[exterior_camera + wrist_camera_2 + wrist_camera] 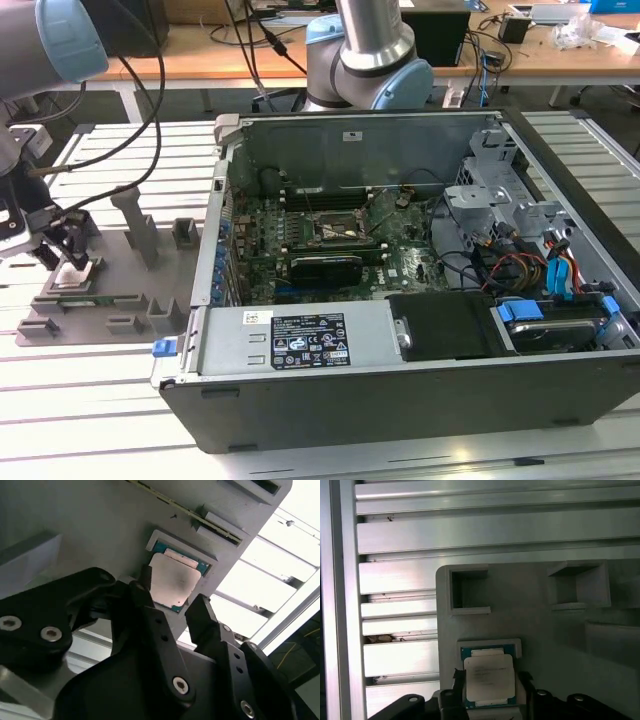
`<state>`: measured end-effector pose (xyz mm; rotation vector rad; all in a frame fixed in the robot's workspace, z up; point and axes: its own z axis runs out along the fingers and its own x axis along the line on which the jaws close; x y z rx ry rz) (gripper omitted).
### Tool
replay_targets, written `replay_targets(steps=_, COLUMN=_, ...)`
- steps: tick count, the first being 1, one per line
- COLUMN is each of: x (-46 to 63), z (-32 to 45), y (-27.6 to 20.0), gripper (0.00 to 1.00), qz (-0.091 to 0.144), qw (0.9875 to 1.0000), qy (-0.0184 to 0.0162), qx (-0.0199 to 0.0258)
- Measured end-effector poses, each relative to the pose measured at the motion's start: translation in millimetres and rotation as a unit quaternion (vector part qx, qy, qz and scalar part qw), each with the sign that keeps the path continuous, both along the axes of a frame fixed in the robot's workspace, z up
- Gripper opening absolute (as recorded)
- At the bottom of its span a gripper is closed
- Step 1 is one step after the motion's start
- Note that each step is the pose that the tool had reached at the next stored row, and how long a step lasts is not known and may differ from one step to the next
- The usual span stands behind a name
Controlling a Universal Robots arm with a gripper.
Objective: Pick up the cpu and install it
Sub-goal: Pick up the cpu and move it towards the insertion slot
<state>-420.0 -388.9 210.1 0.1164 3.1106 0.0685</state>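
The gripper stands with its two black fingers spread apart, one on each side of the cpu. The chip lies flat between them in its shallow framed recess; whether the tips touch its edges cannot be told. In the second wrist view the fingers and their screwed links are seen from close behind, and the chip's silver top shows a blue-green rim. The first wrist view looks straight down, with the gripper straddling the cpu, and takes in more of the grey fixture: two square pockets beyond the chip, and the ribbed aluminium table under it. In the exterior view the gripper points down over the cpu at the fixture on that view's left. The arm rises behind the computer case, and a blue-capped joint sits high at that view's left. The case lies open on its side, well apart from the chip, holding a green motherboard with its black-framed socket, cables and a drive bay.
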Motion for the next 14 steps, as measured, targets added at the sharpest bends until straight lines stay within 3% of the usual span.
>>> replay_targets(steps=1, x=0.0, z=0.0, y=0.0, gripper=0.6, qz=0.0, qw=1.0, qy=0.0, qx=0.0)
replay_targets(steps=2, x=0.0, z=0.0, y=0.0, gripper=0.6, qz=0.0, qw=1.0, qy=0.0, qx=0.0)
replay_targets(steps=5, x=0.1, z=-0.8, y=0.0, gripper=0.72, qz=0.0, qw=1.0, qy=-0.0002, qx=0.0001)
replay_targets(steps=14, x=0.0, z=-23.0, y=1.6, gripper=0.72, qz=0.001, qw=1.0, qy=0.0, qx=0.0)
